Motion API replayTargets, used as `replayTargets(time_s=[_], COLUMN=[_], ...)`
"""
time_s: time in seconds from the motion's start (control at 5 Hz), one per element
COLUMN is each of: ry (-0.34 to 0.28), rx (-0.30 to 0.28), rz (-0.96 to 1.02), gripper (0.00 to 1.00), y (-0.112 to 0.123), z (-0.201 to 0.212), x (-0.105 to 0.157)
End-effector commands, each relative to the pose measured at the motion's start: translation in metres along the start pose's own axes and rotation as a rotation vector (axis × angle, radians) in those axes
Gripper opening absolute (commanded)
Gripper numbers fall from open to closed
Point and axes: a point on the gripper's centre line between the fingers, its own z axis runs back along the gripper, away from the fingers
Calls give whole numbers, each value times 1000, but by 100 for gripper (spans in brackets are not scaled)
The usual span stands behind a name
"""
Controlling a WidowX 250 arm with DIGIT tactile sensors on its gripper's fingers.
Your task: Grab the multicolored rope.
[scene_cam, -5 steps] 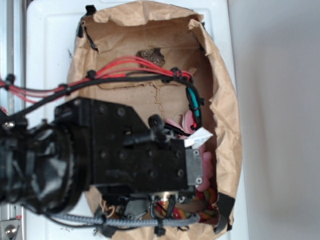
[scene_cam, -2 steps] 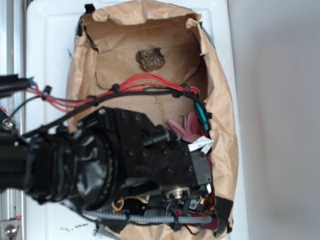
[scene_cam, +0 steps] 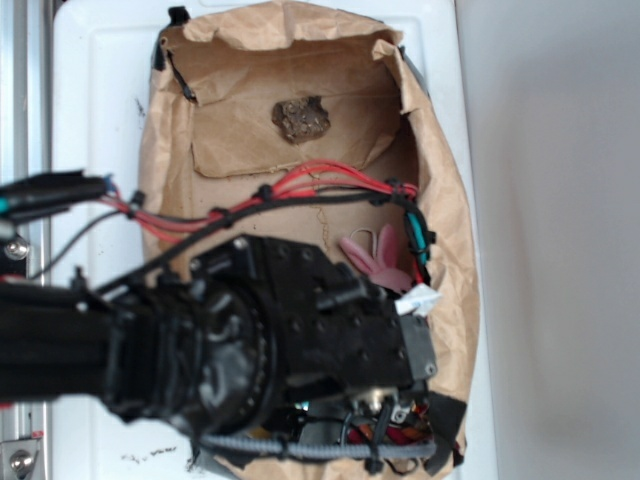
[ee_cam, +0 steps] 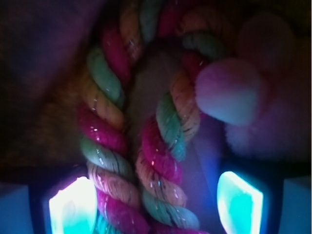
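Rope [ee_cam: 141, 146] now sits right between the two glowing fingers [ee_cam: 73, 207] of the claw [ee_cam: 156, 207], folded into two thick twists. The arm [scene_cam: 200, 350] has dropped lower and deeper into the paper bag [scene_cam: 455, 250] than a second ago, so the grab looks close. The claw is open wide and holds nothing yet. A pink bunny [ee_cam: 243, 97] lies just beside the rope.

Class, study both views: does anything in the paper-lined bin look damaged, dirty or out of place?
Yes. The brown paper lining is torn and crumpled along its edges, and a dark crusty clump sits on the bare far end. The multicolored rope looks intact, doubled over beside a pink plush toy.
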Motion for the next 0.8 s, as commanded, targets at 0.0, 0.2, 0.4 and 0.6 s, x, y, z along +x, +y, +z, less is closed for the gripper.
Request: replayTargets(time_s=[0.0,0.2,0.4,0.6], ry=[75,63,51,43], rx=[3,21,33,42], rz=[-25,12,12,15], gripper=[100,0,0,0], y=[-9,-6,-5,-3], z=[-23,-21,-18,-17], x=[4,0,0,-1])
